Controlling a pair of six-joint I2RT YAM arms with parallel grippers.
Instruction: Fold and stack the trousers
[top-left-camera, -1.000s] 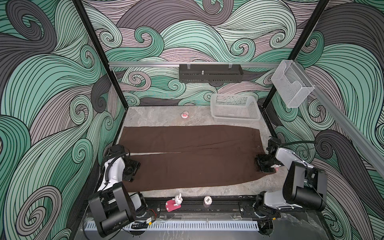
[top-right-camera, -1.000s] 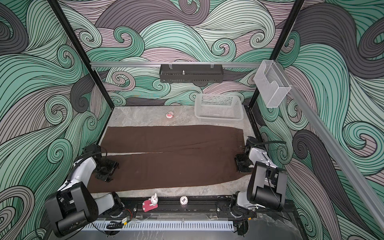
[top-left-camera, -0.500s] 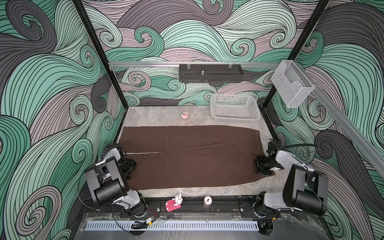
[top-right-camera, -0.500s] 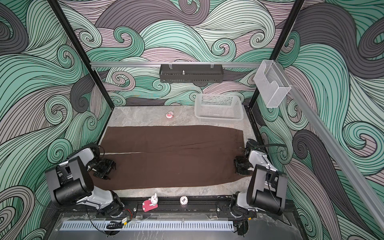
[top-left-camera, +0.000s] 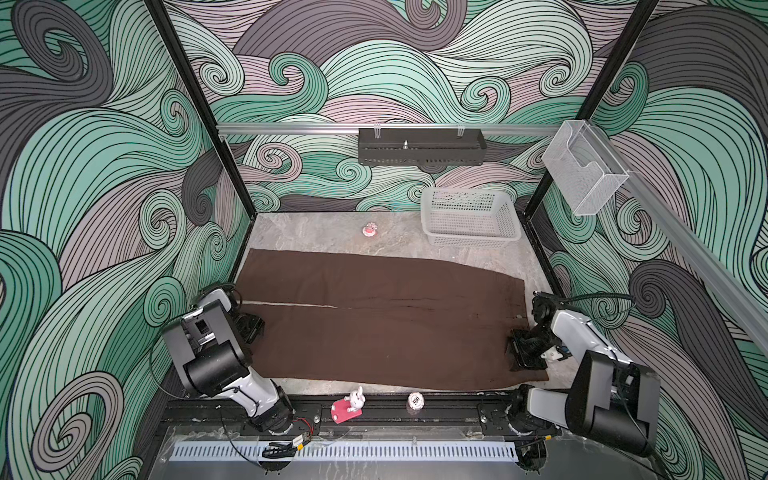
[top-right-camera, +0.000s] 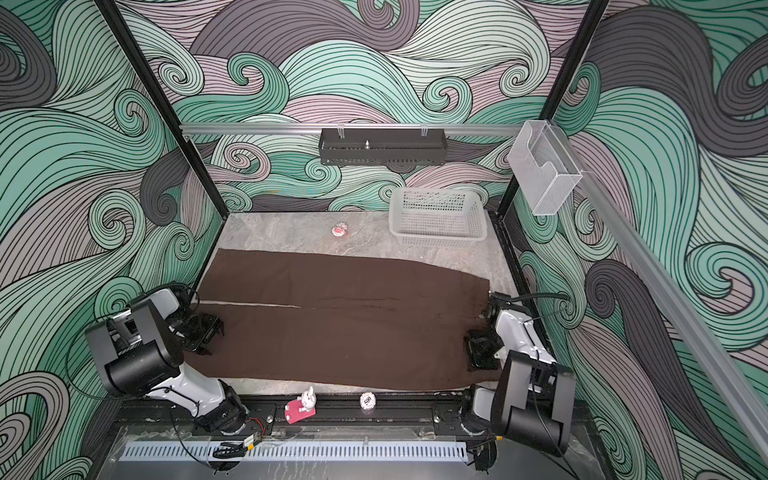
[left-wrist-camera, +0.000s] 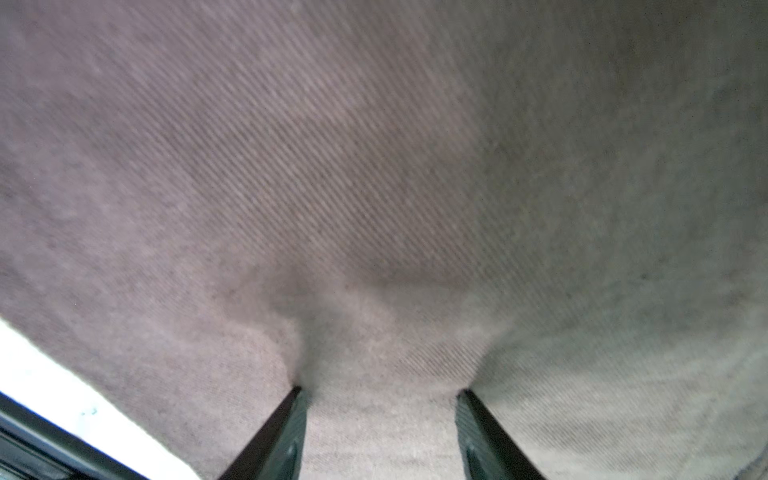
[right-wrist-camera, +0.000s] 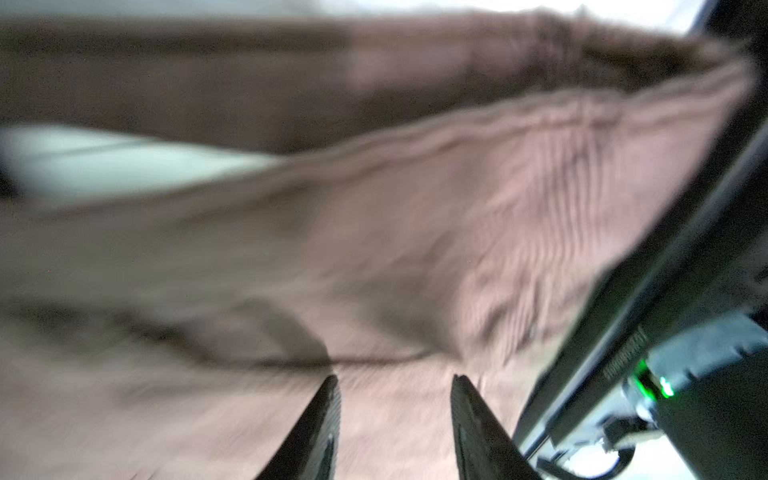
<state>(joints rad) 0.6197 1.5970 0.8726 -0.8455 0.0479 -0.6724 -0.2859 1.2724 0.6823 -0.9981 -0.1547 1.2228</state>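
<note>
Left pincer (left-wrist-camera: 380, 390), seemingly on trousers (left-wrist-camera: 374, 166)

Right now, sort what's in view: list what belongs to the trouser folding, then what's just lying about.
For the job:
trousers
left gripper
right gripper

Lying about:
basket
rabbit figure
poker chip
pink trinket at the back
black tray on the rail
clear box

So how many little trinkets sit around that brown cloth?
3: a small pink-and-white ornament beyond the dark brown trousers; a white rabbit on a pink base and a round white token by their near edge. The cloth could hide more.
</note>
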